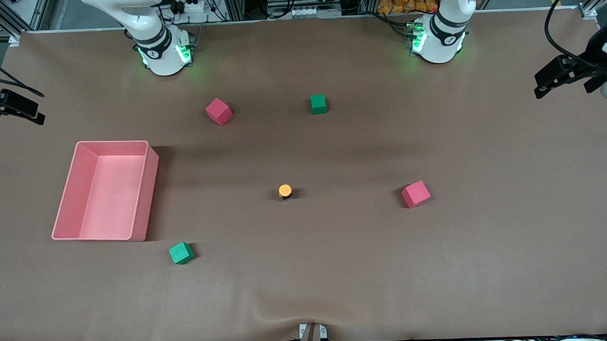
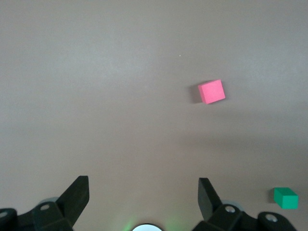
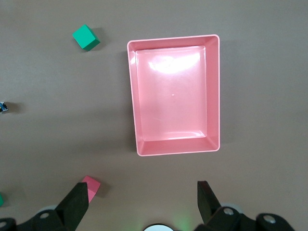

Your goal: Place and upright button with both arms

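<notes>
- One button point(image 1: 285, 191) sits mid-frame in the front view, orange cap up, its axis apparently vertical. You'd judge it light, rigid and easily tipped; grip its black body.
- Left wrist view: your left gripper point(image 2: 143, 193) hangs spread and empty over a table with two cubes; no button.
- Right wrist view: your right gripper point(image 3: 143, 196) gapes empty above the pink bin point(image 3: 213, 91).

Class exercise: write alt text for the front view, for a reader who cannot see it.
A small orange-capped button stands mid-table on a brown table, with a pink tray toward the right arm's end. Two red cubes and two green cubes lie scattered around. The left gripper and right gripper wait at the table's ends, holding nothing.
</notes>
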You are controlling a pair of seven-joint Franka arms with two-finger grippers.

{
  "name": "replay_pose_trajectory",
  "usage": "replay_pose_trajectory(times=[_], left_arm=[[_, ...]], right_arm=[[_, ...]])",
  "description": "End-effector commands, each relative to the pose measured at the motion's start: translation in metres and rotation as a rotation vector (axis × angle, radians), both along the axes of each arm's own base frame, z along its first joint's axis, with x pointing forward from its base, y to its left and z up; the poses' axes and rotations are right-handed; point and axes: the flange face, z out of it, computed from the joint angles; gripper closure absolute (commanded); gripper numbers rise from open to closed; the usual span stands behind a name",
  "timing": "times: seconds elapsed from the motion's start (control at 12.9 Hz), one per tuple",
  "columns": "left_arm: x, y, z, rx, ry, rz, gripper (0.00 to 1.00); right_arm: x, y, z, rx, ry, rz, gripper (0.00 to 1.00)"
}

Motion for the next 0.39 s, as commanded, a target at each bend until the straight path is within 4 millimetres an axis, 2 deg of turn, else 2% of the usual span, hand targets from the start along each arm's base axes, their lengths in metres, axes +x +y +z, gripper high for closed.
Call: replay_pose_trajectory(times=[0.0, 0.31], left_arm=[[-0.0143, 0.0053, 0.0014, -0.017, -0.016, -0.018, 0.00], [-0.0109, 0.0013, 0.0036, -0.033, -0.019, -0.031, 0.00]], right_arm=[[-0.0055, 0.0011, 0.0035, -0.009, -0.011, 0.004, 0.00], [-0.0058, 0.0035, 0.0050, -0.009, -0.014, 0.009, 0.00]])
